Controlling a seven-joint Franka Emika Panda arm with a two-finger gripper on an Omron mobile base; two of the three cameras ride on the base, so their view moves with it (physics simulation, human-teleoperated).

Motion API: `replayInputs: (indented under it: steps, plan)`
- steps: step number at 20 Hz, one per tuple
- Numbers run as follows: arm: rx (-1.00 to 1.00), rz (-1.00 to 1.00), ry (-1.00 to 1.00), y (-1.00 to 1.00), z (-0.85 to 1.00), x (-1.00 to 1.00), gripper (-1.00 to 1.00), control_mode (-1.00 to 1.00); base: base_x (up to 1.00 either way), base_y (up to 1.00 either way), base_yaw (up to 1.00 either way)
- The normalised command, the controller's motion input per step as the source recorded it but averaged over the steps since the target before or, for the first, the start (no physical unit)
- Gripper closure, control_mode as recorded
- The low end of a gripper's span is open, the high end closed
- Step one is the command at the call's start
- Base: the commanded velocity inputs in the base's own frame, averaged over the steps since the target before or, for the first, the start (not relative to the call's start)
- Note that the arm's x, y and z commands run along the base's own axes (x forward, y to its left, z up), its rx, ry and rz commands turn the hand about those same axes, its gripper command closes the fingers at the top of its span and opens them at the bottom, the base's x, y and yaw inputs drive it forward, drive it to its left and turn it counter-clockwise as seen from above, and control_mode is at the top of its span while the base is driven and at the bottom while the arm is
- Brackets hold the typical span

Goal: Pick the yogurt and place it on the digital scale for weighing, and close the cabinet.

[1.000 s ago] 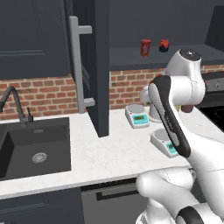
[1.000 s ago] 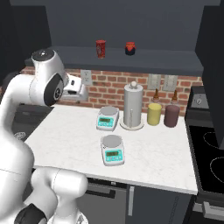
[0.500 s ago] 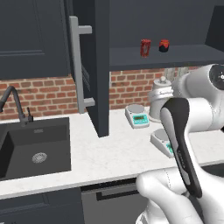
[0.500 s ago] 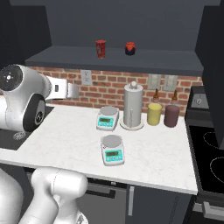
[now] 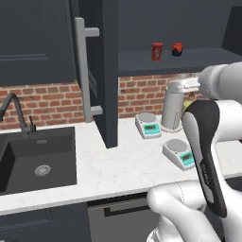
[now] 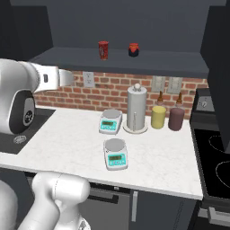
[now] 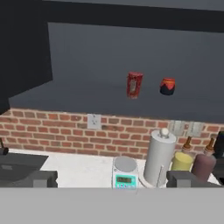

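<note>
Open cabinet [image 5: 111, 71] shelf above counter: yogurt [image 7: 134, 85] upright beside squat red-black item [image 7: 167, 86]. My gripper [image 7: 111, 179], jaws spread, empty, sits below; cup lies ahead, above, vertical axis.

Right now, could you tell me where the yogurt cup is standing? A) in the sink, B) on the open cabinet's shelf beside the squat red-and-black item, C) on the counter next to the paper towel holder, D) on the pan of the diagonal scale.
B: the yogurt stands upright on the cabinet shelf, left of the squat red-and-black item and apart from it.
</note>
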Motion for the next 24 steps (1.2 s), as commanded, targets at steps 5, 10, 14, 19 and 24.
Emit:
replayInputs:
  steps: [5,10,14,19,24]
  plan:
    - [0.00,0.00,-0.05,-0.03,0.45,0.00,-1.00,-1.00,0.00,0.00,0.00]
    - [0.01,-0.01,-0.04,-0.10,0.39,0.00,-1.00,-1.00,0.00,0.00,0.00]
    - [0.08,-0.01,0.00,-0.27,0.04,0.07,-1.00,-1.00,0.00,0.00,0.00]
    - [0.00,-0.02,0.01,-0.26,-0.04,0.60,-1.00,-1.00,0.00,0.00,0.00]
    - [0.00,0.00,0.00,-0.09,-0.16,0.66,-1.00,-1.00,0.00,0.00,0.00]
